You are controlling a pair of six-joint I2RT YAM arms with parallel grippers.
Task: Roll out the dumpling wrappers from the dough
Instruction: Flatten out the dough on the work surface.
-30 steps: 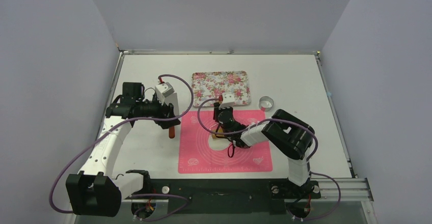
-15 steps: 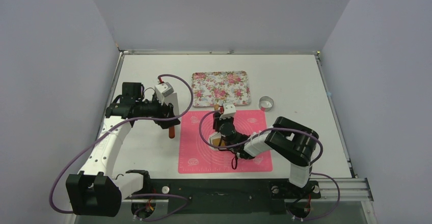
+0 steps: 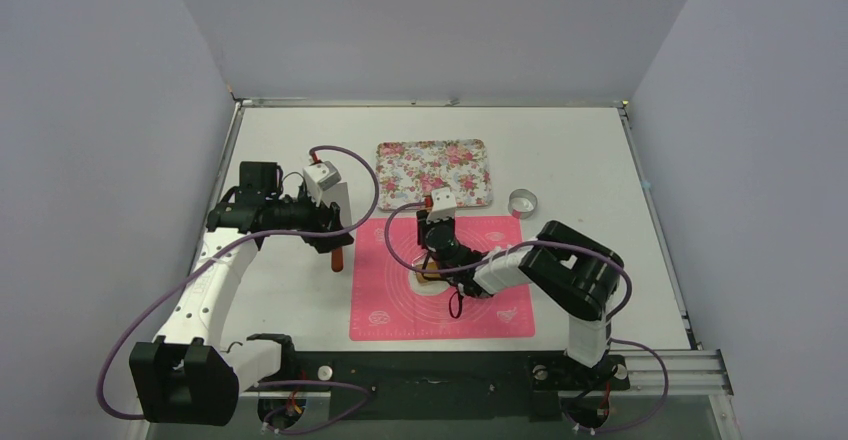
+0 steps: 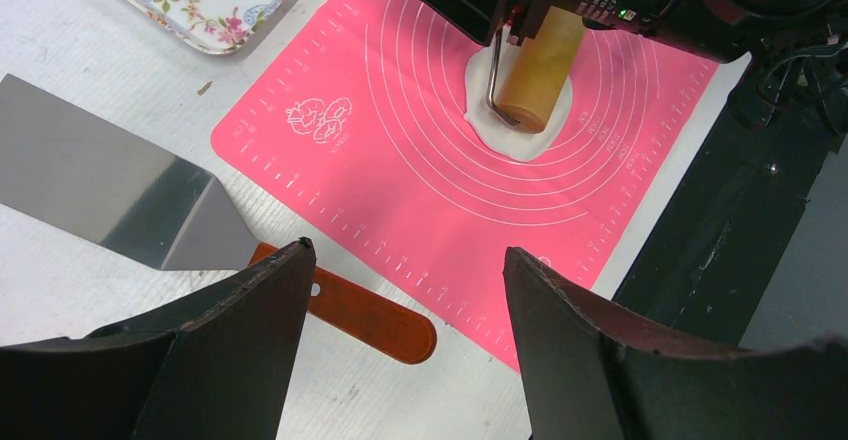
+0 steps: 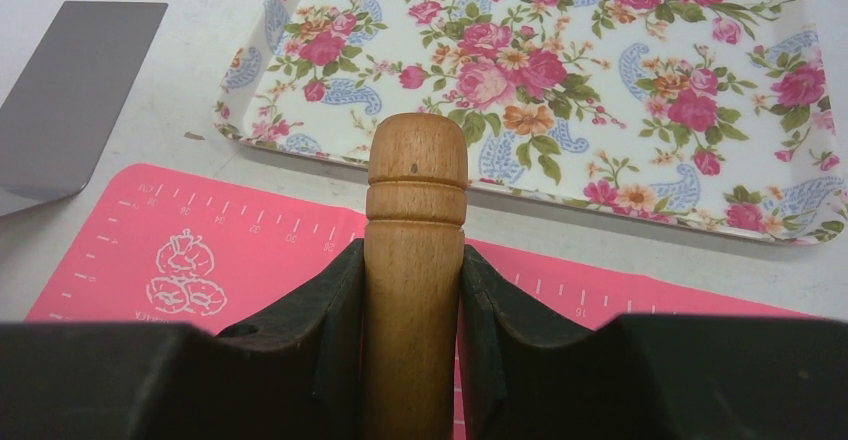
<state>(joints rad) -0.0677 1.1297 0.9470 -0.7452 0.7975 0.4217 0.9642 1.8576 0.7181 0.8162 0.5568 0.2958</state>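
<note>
The dough [image 4: 515, 146] is a flattened white patch on the pink mat [image 4: 400, 140], mostly under the wooden roller [image 4: 535, 65]. My right gripper [image 5: 412, 260] is shut on the roller's wooden handle [image 5: 415, 180] and holds it over the dough [image 3: 424, 280]. In the top view it [image 3: 434, 245] sits over the mat's upper middle. My left gripper [image 4: 405, 250] is open and empty, above the spatula's orange handle [image 4: 350, 305], left of the mat. No cut round dumpling wrappers are in view.
The spatula's metal blade [image 4: 100, 190] lies on the table left of the mat. A floral tray [image 3: 434, 173] stands behind the mat. A metal ring cutter [image 3: 522, 201] sits to the tray's right. Walls enclose the table.
My right gripper pulled the roller toward the near edge over the dough, then pushed it back toward the tray. The left arm has not moved.
</note>
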